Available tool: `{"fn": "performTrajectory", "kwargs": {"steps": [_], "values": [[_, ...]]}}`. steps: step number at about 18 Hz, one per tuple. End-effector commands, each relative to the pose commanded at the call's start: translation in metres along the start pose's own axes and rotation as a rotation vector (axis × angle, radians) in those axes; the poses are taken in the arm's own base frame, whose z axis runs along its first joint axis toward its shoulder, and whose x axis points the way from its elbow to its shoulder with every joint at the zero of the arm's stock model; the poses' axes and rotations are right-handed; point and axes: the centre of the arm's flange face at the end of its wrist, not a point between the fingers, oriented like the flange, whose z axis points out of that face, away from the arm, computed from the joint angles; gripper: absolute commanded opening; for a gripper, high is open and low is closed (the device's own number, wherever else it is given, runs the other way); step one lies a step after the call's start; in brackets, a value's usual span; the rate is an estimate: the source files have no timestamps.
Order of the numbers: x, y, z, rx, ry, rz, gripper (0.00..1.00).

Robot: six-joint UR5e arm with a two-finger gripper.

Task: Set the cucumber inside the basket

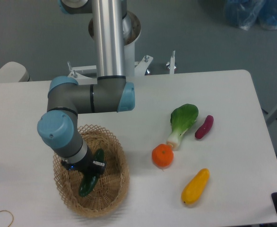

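The tan wicker basket (115,182) sits at the front left of the white table. My gripper (88,174) is lowered into it and is shut on the dark green cucumber (88,185). The cucumber hangs tilted, its lower end down near the basket's woven floor; whether it touches the floor I cannot tell. The arm's blue-and-grey wrist covers the basket's back left rim.
To the right lie a leafy bok choy (182,122), an orange round fruit (162,155), a purple vegetable (204,126) and a yellow elongated vegetable (195,186). A thin hook-like wire (6,215) lies at the front left edge.
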Motion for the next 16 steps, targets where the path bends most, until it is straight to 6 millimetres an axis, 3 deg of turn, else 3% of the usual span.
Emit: {"fn": "performTrajectory", "kwargs": {"steps": [2,7,11,13,14,16], "values": [[-0.003,-0.001,-0.005,0.006,-0.010,0.000,1.00],[-0.025,-0.016,-0.037,0.064,-0.039,-0.024,1.00],[-0.092,-0.002,-0.088,0.138,-0.063,-0.116,1.00],[-0.119,0.008,-0.107,0.157,-0.086,-0.054,1.00],[-0.147,0.021,-0.121,0.162,-0.111,0.050,1.00],[-0.176,0.034,-0.131,0.167,-0.129,0.097,1.00]]}}
